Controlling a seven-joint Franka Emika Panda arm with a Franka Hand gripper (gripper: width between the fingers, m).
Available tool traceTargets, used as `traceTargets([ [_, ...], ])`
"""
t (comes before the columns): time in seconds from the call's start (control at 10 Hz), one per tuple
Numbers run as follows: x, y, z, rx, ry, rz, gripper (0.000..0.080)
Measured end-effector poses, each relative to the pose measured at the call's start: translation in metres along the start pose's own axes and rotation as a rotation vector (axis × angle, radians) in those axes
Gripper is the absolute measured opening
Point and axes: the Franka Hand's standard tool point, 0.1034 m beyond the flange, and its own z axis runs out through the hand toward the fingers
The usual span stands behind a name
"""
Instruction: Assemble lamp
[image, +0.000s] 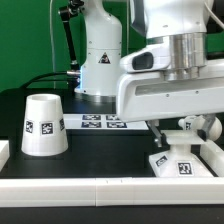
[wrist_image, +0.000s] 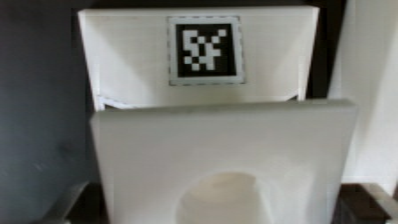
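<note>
The white cone shade (image: 44, 125) stands upright on the dark table at the exterior view's left, with a marker on its side. The square lamp base (image: 181, 163) sits on the table at the exterior view's right, near the front edge. My gripper (image: 176, 140) is low over it. In the wrist view the base (wrist_image: 205, 110) fills the picture, with its marker at the far end and a round hollow near the jaws. The dark fingertips (wrist_image: 71, 205) press against both of its sides. The bulb is in view at the exterior view's right edge, just behind my gripper.
The marker board (image: 103, 121) lies flat on the table behind the middle. The robot's own white pedestal (image: 97, 60) stands at the back. A low white wall (image: 60, 183) runs along the table's front edge.
</note>
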Motion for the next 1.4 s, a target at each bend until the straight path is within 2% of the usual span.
traceTargets([
  [0.3, 0.02, -0.009, 0.003, 0.008, 0.024, -0.011, 0.0535],
  [0.5, 0.031, -0.01, 0.005, 0.01, 0.038, -0.009, 0.0535],
  [0.8, 0.03, -0.01, 0.005, 0.01, 0.039, -0.009, 0.0535],
  [0.9, 0.03, -0.01, 0.005, 0.01, 0.039, -0.009, 0.0662],
  [1.1, 0.03, -0.01, 0.004, 0.01, 0.042, -0.01, 0.0688],
  [1.2, 0.019, -0.012, 0.0, 0.006, 0.06, -0.016, 0.0697],
  [1.4, -0.015, -0.016, -0.018, -0.002, 0.042, -0.032, 0.0698],
])
